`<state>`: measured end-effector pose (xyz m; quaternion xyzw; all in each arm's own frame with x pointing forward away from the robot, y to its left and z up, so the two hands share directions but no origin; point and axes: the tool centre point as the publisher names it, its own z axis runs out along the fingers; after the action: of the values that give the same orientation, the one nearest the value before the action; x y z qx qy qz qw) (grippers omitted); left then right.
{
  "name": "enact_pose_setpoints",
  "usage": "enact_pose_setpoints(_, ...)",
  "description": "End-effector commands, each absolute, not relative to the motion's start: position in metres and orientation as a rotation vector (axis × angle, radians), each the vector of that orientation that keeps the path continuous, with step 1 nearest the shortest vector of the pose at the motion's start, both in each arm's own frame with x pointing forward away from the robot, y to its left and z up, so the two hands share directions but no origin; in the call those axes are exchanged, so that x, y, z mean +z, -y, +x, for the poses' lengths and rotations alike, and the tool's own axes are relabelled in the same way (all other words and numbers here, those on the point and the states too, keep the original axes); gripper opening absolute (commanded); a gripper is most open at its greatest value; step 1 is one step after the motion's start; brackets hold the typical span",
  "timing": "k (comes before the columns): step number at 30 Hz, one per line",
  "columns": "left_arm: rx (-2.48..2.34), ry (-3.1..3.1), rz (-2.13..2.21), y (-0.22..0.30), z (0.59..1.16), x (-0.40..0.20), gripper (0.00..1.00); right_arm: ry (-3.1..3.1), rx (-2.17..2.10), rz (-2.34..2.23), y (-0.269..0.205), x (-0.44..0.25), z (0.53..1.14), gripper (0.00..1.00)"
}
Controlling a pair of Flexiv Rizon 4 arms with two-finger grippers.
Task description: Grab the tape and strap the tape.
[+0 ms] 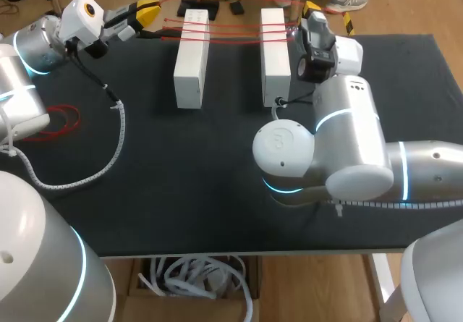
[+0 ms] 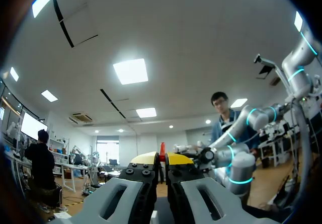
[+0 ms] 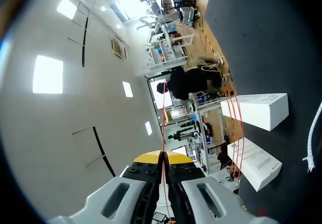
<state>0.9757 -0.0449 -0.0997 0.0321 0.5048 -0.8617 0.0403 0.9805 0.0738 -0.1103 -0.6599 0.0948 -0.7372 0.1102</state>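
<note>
At 10 o'clock on the table (image 1: 217,163): left gripper (image 1: 147,9), fingers pinched together on one end of the tape (image 1: 231,31); red sliver visible between the yellow tips in the wrist view. At 9 o'clock: loose red coil (image 1: 56,121), lying flat. Toward 12: tape stretched in several thin strands over left block (image 1: 191,61) and right block (image 1: 275,58). At 1 o'clock: right gripper (image 1: 309,11), clamped on the other end. Judged light, limp, narrow, apt to slip or snap under pull; best held near the ends, tension even.

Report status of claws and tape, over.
Left claw shut on red tape. Right claw shut on it too. Strands span two white blocks. Nothing in the way.
</note>
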Motion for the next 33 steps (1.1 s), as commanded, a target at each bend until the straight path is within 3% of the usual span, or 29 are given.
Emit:
enact_pose_setpoints(1,-2.642,-1.546,0.102,0.0445,0.9766,-0.1004,0.00,-0.281,-2.162,-1.950,-0.0744,-0.1077,0.9799,0.00)
enact_pose_setpoints(16,-1.961,-2.470,-0.047,0.0498,0.9816,-0.0917,0.00,-0.281,-2.162,-1.950,-0.0744,-0.1077,0.9799,0.00)
enact_pose_setpoints(33,-1.965,-2.435,-0.020,0.0511,0.9795,-0.0909,0.00,-0.281,-2.162,-1.950,-0.0744,-0.1077,0.9799,0.00)
